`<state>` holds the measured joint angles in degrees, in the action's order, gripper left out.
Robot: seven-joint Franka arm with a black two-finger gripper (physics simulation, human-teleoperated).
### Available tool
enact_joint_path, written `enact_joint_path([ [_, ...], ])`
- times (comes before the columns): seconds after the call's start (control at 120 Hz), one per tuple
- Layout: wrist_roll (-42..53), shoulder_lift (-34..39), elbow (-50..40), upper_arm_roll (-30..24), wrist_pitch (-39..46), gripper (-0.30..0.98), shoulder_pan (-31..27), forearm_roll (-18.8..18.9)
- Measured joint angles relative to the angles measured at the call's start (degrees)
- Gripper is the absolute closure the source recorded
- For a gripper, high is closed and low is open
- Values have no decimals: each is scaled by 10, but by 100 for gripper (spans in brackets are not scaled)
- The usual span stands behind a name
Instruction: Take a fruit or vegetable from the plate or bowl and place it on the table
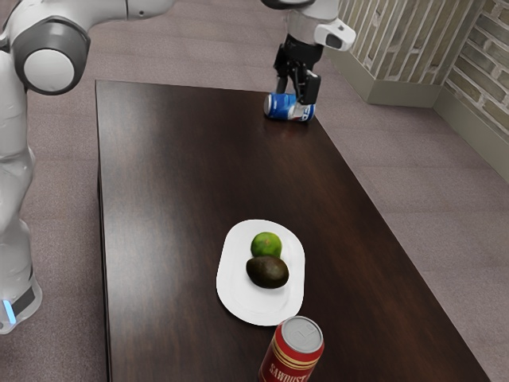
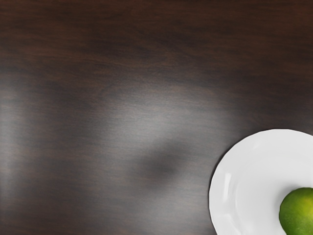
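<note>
In the exterior view my gripper is at the far end of the table, its two fingers apart, overlapping the blue can in the picture. The white plate is well away from it, toward the exterior view's bottom. On the plate a green lime lies against a dark avocado. In the wrist view, part of the plate and part of the lime appear over the dark wood table.
A blue can lies on its side near the table's far edge. A red can stands upright close beside the plate, at the exterior view's lower edge. Brick walls rise beyond the table.
</note>
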<state>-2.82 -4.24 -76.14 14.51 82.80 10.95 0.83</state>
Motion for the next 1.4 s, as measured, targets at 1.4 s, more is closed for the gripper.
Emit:
enact_joint_path([
  [1.4, -54, 147, -396, -3, 230, 0, 141, 34],
])
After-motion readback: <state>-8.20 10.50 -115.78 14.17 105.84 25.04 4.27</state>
